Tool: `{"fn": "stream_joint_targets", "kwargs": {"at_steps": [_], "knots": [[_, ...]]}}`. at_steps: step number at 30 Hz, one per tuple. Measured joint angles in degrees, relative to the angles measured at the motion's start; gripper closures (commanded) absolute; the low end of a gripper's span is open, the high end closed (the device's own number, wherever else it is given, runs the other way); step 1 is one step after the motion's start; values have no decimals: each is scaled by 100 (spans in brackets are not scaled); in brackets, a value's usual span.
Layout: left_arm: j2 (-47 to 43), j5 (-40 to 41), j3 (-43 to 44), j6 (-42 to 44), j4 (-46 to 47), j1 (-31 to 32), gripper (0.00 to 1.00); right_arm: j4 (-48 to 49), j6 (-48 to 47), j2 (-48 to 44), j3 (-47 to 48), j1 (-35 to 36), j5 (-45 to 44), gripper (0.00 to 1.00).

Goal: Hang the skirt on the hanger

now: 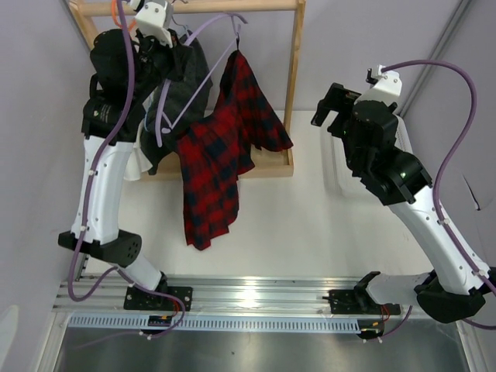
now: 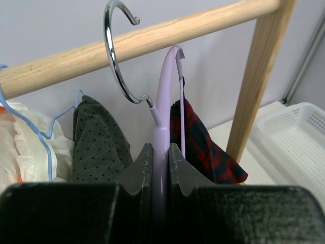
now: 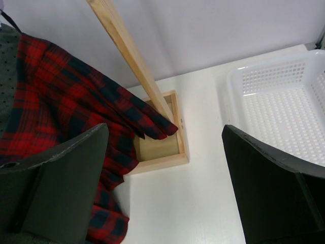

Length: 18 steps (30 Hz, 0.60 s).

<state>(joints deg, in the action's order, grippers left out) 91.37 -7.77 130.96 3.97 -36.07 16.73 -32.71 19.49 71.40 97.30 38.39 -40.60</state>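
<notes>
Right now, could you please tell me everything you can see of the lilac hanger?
The hanger is thin, glossy lilac plastic with a chrome hook on top. The left gripper clamps its frame edge-on, holding it up by the wooden rail; whether the hook rests on the rail is unclear. The red-and-black checked skirt hangs from it, next to a dark dotted garment.

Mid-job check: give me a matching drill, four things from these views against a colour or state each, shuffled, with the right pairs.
Things:
1. left gripper
2. right gripper
3. skirt
4. basket

Colour or state:
A. white, full of small holes
B. shut on the hanger
C. open, holding nothing
D. red-and-black checked, hanging down

Pairs: 1-B, 2-C, 3-D, 4-A
</notes>
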Motion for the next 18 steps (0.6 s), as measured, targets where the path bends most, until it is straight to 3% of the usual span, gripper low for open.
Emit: {"fn": "stream_joint_targets", "kwargs": {"at_steps": [18], "knots": [[881, 376, 531, 166, 208, 0, 100, 17, 0, 48, -177, -105, 197, 1]]}}
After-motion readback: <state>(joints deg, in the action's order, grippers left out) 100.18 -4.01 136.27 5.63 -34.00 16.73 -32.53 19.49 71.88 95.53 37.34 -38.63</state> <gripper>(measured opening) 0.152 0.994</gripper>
